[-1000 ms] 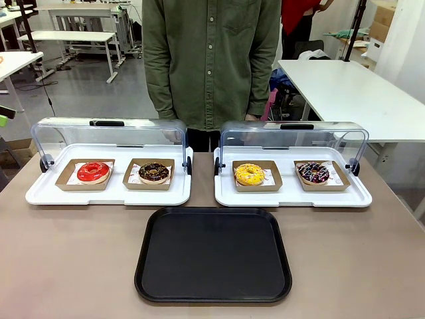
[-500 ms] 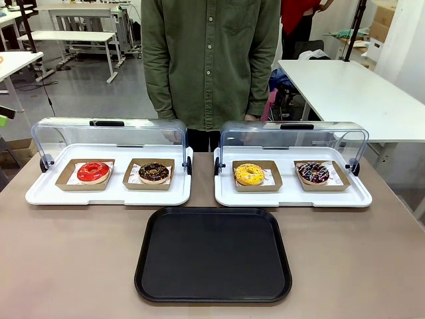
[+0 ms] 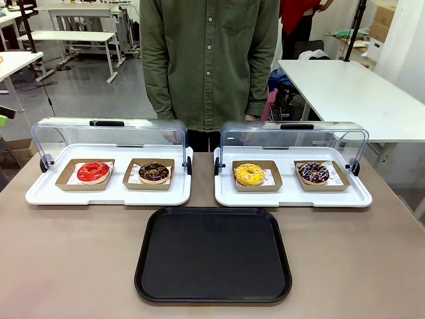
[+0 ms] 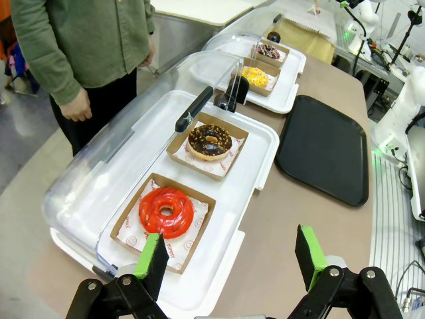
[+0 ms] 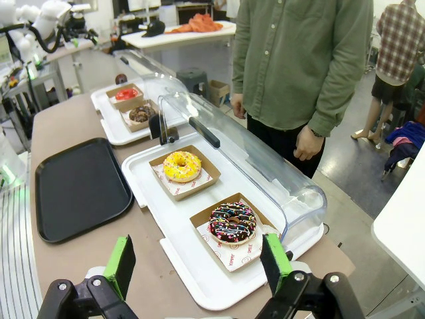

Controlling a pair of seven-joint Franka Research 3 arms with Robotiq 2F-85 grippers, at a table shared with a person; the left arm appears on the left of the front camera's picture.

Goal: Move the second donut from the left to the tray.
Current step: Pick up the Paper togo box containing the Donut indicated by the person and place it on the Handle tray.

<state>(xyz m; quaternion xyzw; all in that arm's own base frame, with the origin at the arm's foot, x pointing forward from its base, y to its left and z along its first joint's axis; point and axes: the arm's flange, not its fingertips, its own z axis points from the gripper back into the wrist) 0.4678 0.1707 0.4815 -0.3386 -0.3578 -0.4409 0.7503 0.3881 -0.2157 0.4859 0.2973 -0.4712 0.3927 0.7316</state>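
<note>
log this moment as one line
chocolate donut: in left display tray | black tray: no donut yet | left end effector: open | right end effector: open

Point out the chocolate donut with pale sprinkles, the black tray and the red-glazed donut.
chocolate donut (image 3: 147, 172), front view, left side of its icing ring.
black tray (image 3: 214, 256), front view, bare middle of its floor.
red-glazed donut (image 3: 85, 173), front view, left side of its glazed ring.

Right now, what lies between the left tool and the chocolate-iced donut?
In the left wrist view, the red-glazed donut sits between the left tool and the chocolate-iced donut.
</note>
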